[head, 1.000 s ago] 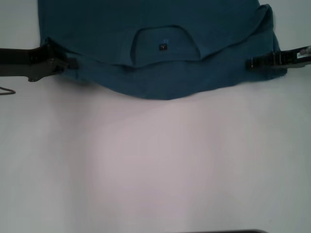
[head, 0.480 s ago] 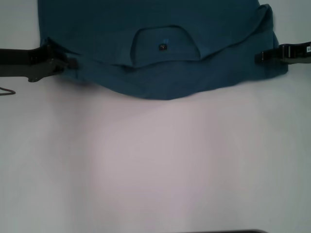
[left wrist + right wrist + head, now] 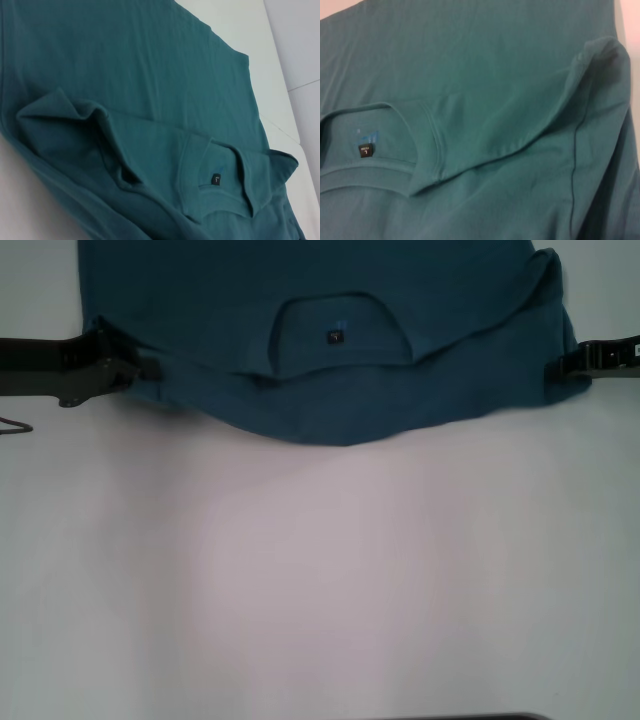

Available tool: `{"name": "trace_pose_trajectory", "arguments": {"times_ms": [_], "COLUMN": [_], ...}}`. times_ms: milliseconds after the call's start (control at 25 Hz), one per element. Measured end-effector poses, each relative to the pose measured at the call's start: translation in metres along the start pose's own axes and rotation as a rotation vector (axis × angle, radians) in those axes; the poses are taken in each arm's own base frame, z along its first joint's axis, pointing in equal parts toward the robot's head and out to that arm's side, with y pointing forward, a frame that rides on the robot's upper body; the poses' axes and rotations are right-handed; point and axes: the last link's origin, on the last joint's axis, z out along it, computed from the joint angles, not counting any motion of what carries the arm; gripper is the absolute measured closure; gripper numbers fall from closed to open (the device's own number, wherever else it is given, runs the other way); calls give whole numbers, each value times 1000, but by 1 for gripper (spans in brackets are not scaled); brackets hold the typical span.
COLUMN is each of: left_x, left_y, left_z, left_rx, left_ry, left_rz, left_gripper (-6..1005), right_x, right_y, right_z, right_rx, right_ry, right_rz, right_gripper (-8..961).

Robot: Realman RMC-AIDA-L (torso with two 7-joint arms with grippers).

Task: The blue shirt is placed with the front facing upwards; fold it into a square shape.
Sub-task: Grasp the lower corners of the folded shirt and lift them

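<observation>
one blue shirt (image 3: 320,360), lying at the table's (image 3: 320,570) far edge, collar and black label (image 3: 335,336) toward you. left gripper (image 3: 140,368) on its left shoulder; right gripper (image 3: 562,367) beside its right edge. you cannot tell either's finger state.

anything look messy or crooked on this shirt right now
Yes. On the blue shirt, the shoulder fold beside the right gripper is bunched into a raised hump rather than flat, and the near edge bows outward instead of running straight. The left gripper sits at the opposite edge.
</observation>
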Motion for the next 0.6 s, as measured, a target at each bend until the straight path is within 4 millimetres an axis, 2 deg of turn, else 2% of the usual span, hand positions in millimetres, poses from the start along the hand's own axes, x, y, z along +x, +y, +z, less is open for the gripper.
{"name": "trace_pose_trajectory", "arguments": {"times_ms": [360,600], "left_x": [1,-2], "left_y": [1,-6], "left_z": [-1,-17], "left_rx": [-3,25], "left_ry": [-5,-66], "left_rz": [3,14], "left_gripper": [985,985], "right_x": [2,9], "right_y": [0,-4], "right_z": [-2,-24], "right_rx": [-9,5], "right_ry": [21,162], "right_rz": [-5,-56], "right_gripper": [787,918]}}
